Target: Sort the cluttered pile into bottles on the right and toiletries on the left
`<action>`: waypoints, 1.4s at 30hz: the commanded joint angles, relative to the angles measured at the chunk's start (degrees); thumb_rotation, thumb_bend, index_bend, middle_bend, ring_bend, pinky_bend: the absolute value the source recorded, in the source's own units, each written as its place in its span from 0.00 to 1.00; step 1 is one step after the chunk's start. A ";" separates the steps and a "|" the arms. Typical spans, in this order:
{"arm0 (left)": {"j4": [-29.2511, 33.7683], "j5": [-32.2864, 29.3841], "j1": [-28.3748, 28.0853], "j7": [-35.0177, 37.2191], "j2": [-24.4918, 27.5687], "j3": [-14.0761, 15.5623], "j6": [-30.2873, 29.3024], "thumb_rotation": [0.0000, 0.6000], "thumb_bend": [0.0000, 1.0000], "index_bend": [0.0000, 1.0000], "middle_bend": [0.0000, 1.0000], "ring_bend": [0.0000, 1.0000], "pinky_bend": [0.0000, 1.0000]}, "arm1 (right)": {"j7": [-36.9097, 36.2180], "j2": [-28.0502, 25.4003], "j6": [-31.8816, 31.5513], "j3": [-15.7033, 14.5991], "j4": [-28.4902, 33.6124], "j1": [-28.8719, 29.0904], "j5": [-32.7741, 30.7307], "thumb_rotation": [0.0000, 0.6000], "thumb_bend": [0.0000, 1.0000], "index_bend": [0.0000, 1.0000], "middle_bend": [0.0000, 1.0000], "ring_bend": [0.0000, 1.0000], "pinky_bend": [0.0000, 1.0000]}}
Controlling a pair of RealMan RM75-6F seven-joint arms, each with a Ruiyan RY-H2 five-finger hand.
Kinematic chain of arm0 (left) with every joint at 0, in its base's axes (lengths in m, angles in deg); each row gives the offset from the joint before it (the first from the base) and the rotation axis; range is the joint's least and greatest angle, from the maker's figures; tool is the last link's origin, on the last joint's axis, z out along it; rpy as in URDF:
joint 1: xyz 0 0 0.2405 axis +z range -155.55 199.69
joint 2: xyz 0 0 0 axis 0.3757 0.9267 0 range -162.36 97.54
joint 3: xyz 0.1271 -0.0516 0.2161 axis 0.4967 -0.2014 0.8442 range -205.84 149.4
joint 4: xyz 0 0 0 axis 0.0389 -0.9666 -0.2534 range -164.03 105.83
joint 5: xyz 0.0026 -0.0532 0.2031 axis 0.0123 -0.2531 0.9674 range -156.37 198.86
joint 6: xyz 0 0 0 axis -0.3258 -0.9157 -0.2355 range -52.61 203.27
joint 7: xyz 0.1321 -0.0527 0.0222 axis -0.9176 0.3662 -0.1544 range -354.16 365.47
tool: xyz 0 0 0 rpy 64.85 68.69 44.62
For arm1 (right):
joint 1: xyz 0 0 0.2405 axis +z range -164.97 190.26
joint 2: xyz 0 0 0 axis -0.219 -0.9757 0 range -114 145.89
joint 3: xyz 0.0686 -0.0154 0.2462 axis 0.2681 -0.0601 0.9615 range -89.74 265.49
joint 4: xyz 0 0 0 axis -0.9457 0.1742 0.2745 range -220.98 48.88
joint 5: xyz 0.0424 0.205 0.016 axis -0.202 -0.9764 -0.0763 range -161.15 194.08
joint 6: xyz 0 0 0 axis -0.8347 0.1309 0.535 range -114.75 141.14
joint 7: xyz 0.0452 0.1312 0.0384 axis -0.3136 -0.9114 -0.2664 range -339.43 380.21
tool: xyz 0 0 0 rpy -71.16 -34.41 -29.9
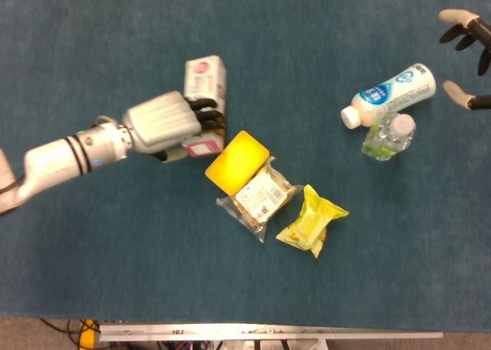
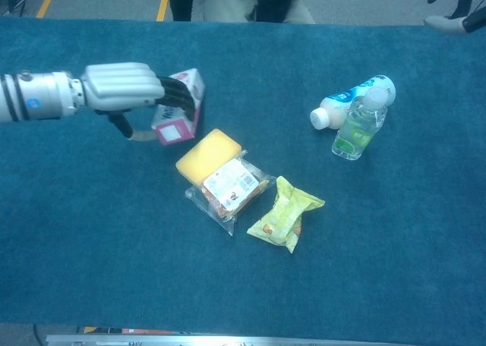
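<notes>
Box wrapped by left hand fingers, clear of sponge.

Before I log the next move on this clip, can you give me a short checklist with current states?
1. Left hand holds the pink-and-white box: ok.
2. Box clear of the yellow sponge: ok.
3. Box lifted off the cloth: cannot tell.
4. Open cloth left of the pile for setting down: ok.
5. White bottle and clear bottle already on the right: ok.
6. Right hand holding nothing, away from the bottles: ok.
</notes>
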 commanded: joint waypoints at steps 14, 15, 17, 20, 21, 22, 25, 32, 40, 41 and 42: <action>1.46 -3.51 9.24 -3.83 9.03 4.36 0.92 1.00 0.43 0.45 0.39 0.43 0.60 | -0.69 1.54 0.47 0.04 -0.52 0.70 0.53 1.00 0.28 0.16 0.34 0.35 0.55; 1.71 -3.52 9.52 -3.96 9.27 4.39 0.87 1.00 0.43 0.45 0.39 0.43 0.60 | -0.75 1.59 0.49 0.02 -0.54 0.71 0.59 1.00 0.28 0.16 0.34 0.35 0.55; 2.19 -3.51 9.95 -4.29 9.75 4.36 0.92 1.00 0.43 0.45 0.38 0.43 0.60 | -0.84 1.66 0.57 -0.03 -0.59 0.77 0.68 1.00 0.28 0.16 0.34 0.35 0.55; 3.80 -3.76 9.75 -4.68 10.71 4.26 2.48 1.00 0.43 0.38 0.33 0.37 0.55 | -0.92 1.66 0.51 -0.03 -0.50 0.79 0.85 1.00 0.28 0.16 0.34 0.35 0.55; 4.56 -3.83 9.54 -4.85 11.07 4.16 3.01 1.00 0.43 0.33 0.30 0.33 0.52 | -0.93 1.61 0.46 -0.04 -0.45 0.78 0.90 1.00 0.28 0.16 0.34 0.35 0.55; 5.36 -3.90 9.32 -5.09 11.43 4.02 3.51 1.00 0.43 0.28 0.25 0.29 0.49 | -0.93 1.56 0.42 -0.04 -0.40 0.76 0.93 1.00 0.28 0.16 0.34 0.35 0.55; 8.42 -4.12 8.52 -6.35 12.81 3.21 4.71 1.00 0.43 0.17 0.16 0.18 0.40 | -1.11 1.23 0.11 -0.04 -0.18 0.52 0.94 1.00 0.28 0.16 0.34 0.35 0.55; 13.37 -4.80 7.24 -8.71 15.30 1.69 7.22 1.00 0.43 0.10 0.07 0.08 0.29 | -1.55 0.55 -0.44 -0.20 0.05 -0.07 1.02 1.00 0.28 0.16 0.34 0.35 0.55; 16.76 -5.97 7.36 -9.75 16.05 -1.35 6.15 1.00 0.42 0.09 0.06 0.07 0.26 | -2.11 0.52 -0.59 -0.36 -0.15 -0.22 1.54 1.00 0.28 0.16 0.34 0.35 0.55; 17.45 -6.04 7.27 -9.72 16.06 -1.80 6.05 1.00 0.42 0.09 0.06 0.07 0.26 | -2.18 0.52 -0.59 -0.38 -0.17 -0.20 1.64 1.00 0.28 0.16 0.34 0.35 0.55; 17.98 -6.03 7.16 -9.82 16.04 -2.12 6.04 1.00 0.42 0.09 0.06 0.07 0.25 | -2.23 0.54 -0.56 -0.39 -0.18 -0.18 1.72 1.00 0.28 0.16 0.34 0.35 0.55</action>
